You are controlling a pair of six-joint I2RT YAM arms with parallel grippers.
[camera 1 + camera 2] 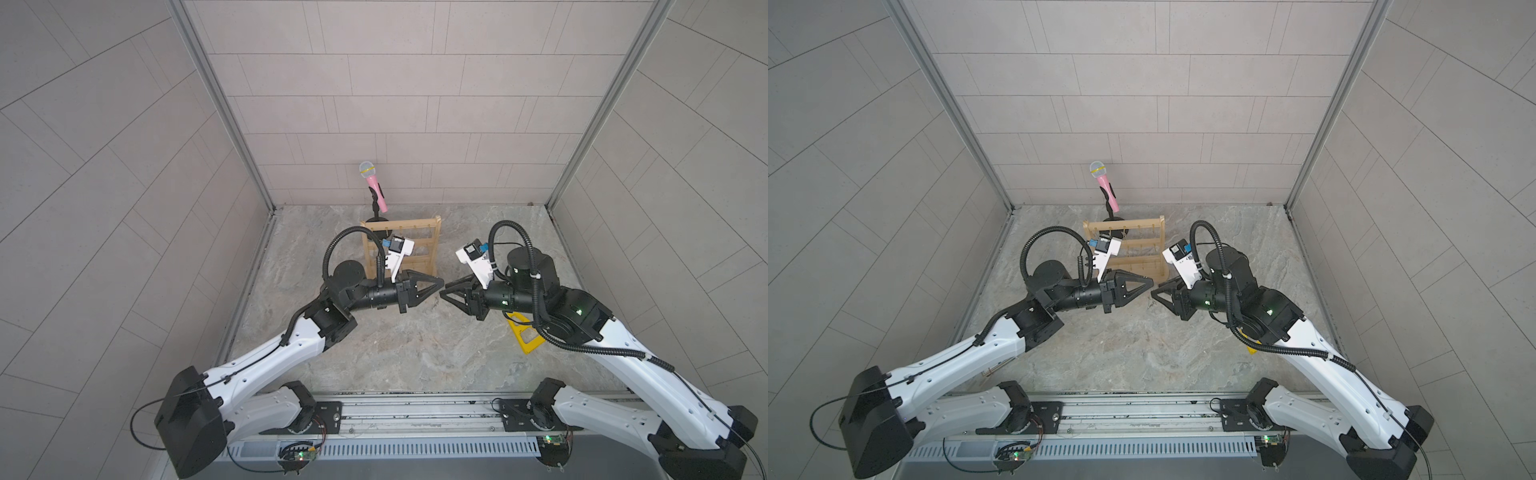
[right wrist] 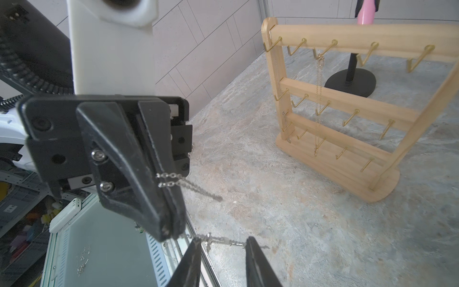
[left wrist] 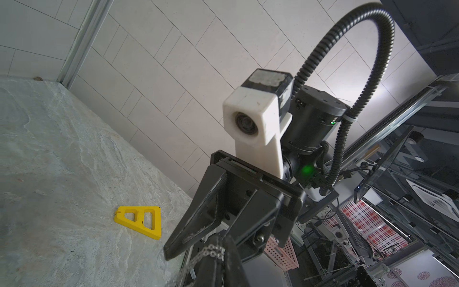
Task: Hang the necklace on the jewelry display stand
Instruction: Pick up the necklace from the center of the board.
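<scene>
The light wooden jewelry display stand (image 1: 424,243) (image 1: 1144,249) (image 2: 347,99) stands upright at the back middle of the table. In front of it, both top views show my two grippers meeting tip to tip above the table. My left gripper (image 1: 438,284) (image 1: 1151,284) (image 3: 218,242) (image 2: 173,231) is shut on the thin silver necklace (image 2: 173,179) (image 3: 211,249). A loop of chain sticks out beside its pads. My right gripper (image 1: 444,291) (image 1: 1153,291) (image 2: 223,242) is open. Another stretch of the chain lies across the tips of its fingers (image 2: 255,263).
A pink microphone (image 1: 372,183) on a black stand (image 2: 350,83) stands behind the rack. A fine gold chain (image 2: 318,99) hangs from a top-bar hook. A yellow triangular piece (image 1: 524,337) (image 3: 141,220) lies under the right arm. Tiled walls enclose three sides.
</scene>
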